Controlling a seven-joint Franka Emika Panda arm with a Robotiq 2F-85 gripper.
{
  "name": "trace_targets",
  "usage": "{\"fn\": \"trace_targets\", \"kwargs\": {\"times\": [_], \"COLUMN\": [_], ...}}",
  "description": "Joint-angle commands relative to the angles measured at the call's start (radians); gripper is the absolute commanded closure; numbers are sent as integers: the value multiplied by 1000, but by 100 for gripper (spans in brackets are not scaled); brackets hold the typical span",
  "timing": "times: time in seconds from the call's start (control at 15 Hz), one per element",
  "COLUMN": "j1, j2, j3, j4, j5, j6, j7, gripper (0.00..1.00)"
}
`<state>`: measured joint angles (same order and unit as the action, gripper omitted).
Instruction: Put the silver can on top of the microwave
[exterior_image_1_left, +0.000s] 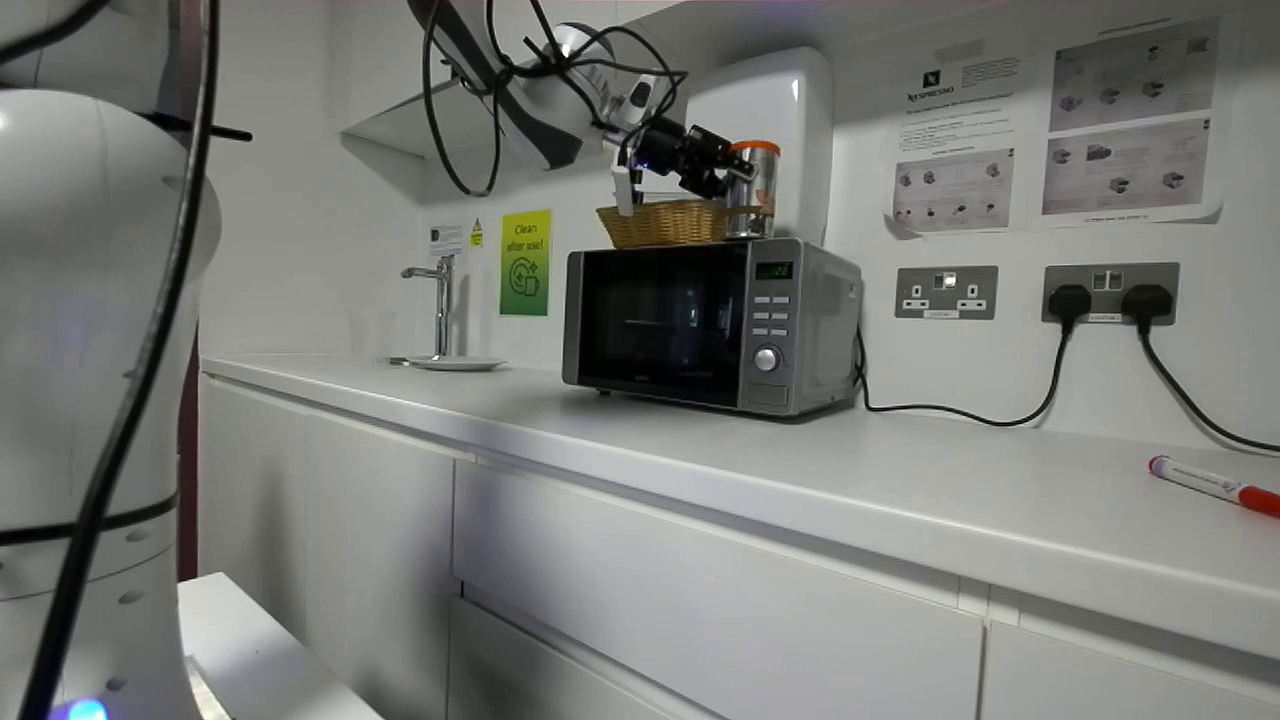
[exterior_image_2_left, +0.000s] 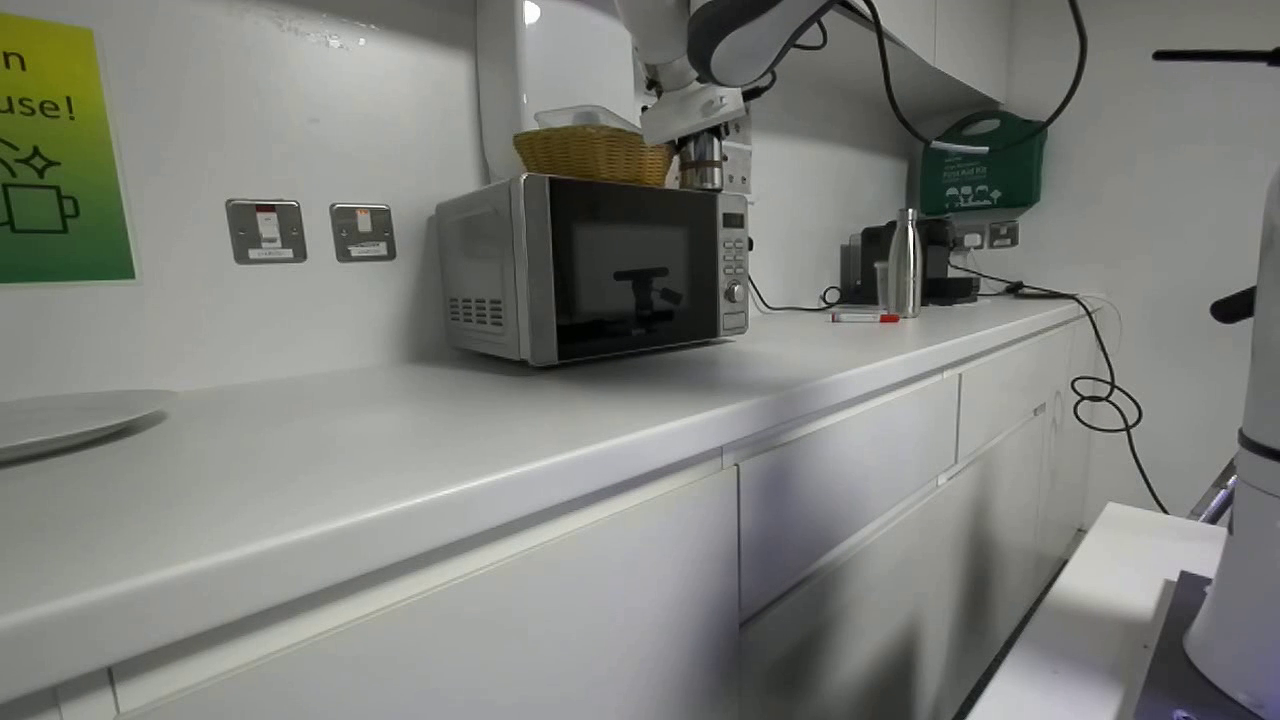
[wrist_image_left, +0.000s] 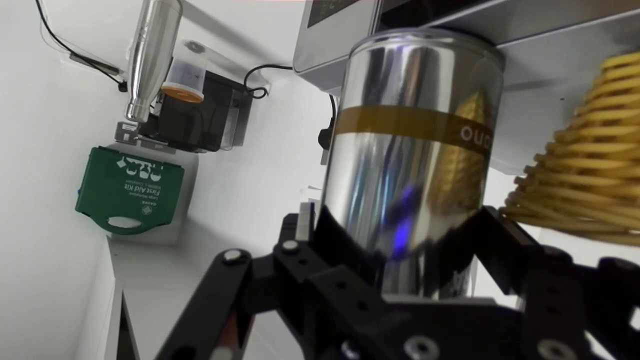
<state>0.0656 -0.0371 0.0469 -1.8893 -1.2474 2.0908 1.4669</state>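
Note:
The silver can (exterior_image_1_left: 766, 185) is upright over the right front part of the microwave's top. It also shows in an exterior view (exterior_image_2_left: 702, 158) and large in the wrist view (wrist_image_left: 395, 165), with an orange-brown band. The microwave (exterior_image_1_left: 665, 320) is silver-grey with a dark door; it also shows in an exterior view (exterior_image_2_left: 640, 280) and at the top of the wrist view (wrist_image_left: 334, 42). My gripper (wrist_image_left: 397, 217) is shut on the can, one finger on each side. The can's base is level with the microwave's top; I cannot tell whether it touches.
A wicker basket (exterior_image_1_left: 660, 222) stands on the microwave right beside the can, close to one finger in the wrist view (wrist_image_left: 585, 170). A white wall unit (exterior_image_1_left: 765, 110) is behind. A red marker (exterior_image_2_left: 865, 317), metal bottle (exterior_image_2_left: 905, 265) and black machine (exterior_image_2_left: 880, 255) stand farther along the counter.

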Motion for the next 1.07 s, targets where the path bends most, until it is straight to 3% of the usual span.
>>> {"fn": "trace_targets", "kwargs": {"times": [0.0,0.67,0.73,1.0], "j1": [-13,-6,-6,-10], "j2": [27,38,38,40], "j3": [-4,3,3,-1], "j4": [17,21,20,15], "j5": [-24,-56,-55,-50], "j6": [38,41,41,44], "j7": [-9,-11,-13,-13], "gripper": [44,44,5,0]}}
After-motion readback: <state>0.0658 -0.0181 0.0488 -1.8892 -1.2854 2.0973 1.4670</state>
